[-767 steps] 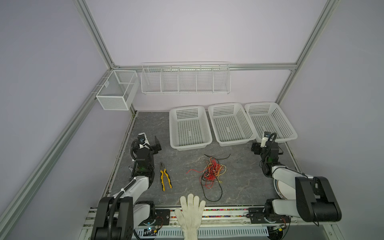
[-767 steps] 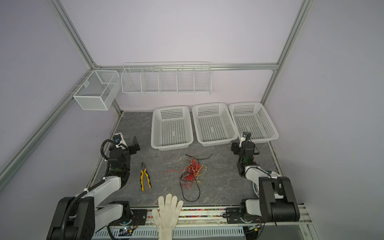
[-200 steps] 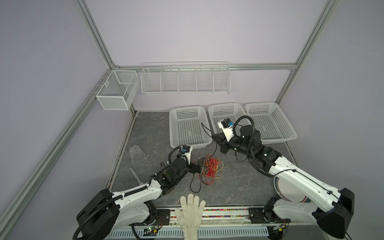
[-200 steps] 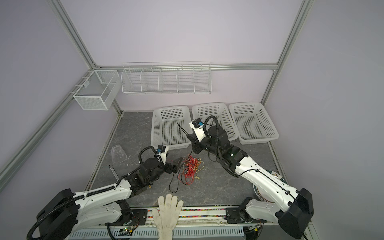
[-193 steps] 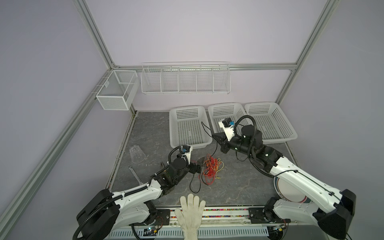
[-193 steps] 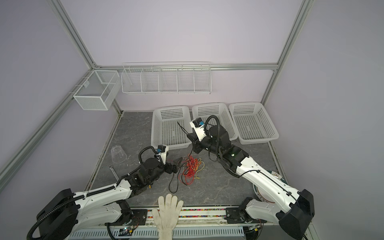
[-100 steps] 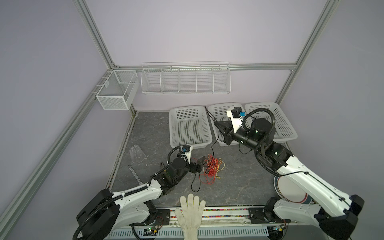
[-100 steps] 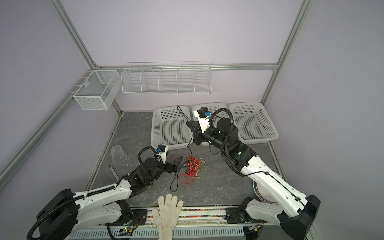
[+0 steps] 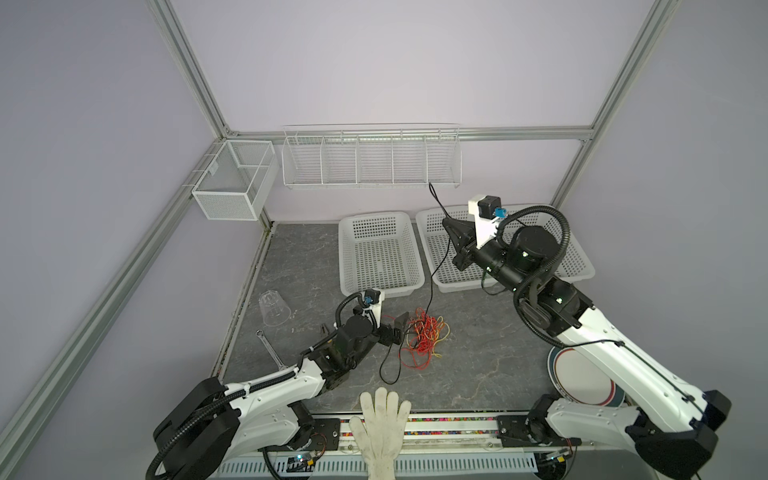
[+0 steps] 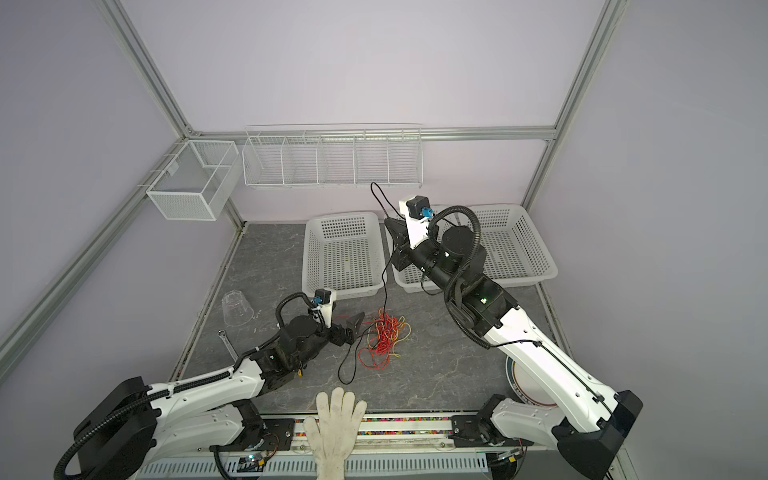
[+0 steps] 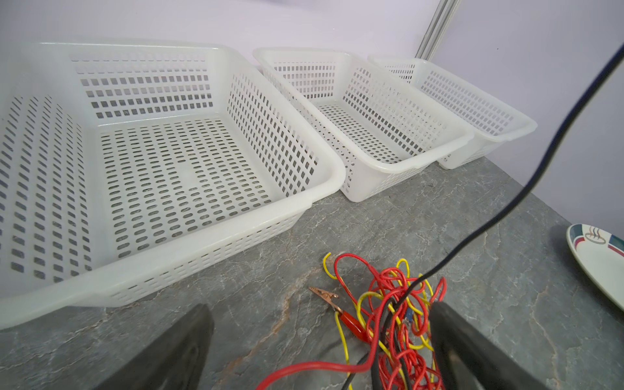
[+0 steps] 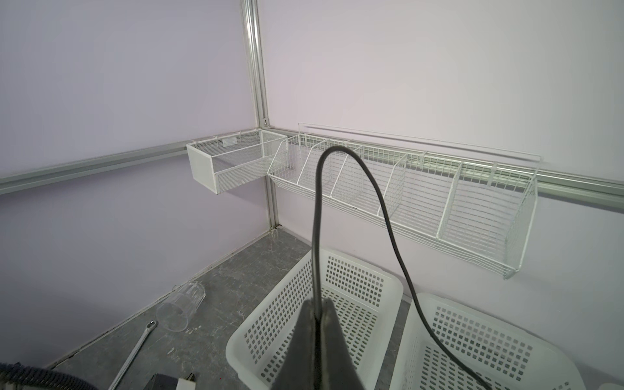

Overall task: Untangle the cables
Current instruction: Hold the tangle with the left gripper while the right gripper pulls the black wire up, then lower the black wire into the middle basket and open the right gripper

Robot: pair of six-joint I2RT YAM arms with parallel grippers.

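The cables lie in a tangle (image 9: 424, 340) (image 10: 384, 336) on the grey table, mostly red and yellow wire (image 11: 398, 304). The black cable (image 9: 431, 282) (image 10: 385, 282) rises from the tangle to my right gripper (image 9: 447, 223) (image 10: 389, 222), which is shut on it high above the middle basket. Its free end loops above the shut jaws (image 12: 317, 219). My left gripper (image 9: 400, 330) (image 10: 355, 326) rests low at the tangle's left edge, open, with wires and a red alligator clip (image 11: 351, 320) between its fingers (image 11: 189, 337).
Three white baskets (image 9: 380, 286) (image 9: 440, 282) (image 10: 540, 274) line the back. A clear glass (image 9: 274, 308) and a wrench (image 9: 270, 353) lie at the left. A plate (image 9: 582, 378) sits at the right, a white glove (image 9: 384, 424) at the front edge. Wire racks (image 9: 370, 162) hang on the wall.
My right gripper has risen and moved to the left with the black cable, drawing it up out of the tangle. The left arm has moved over to the tangle.
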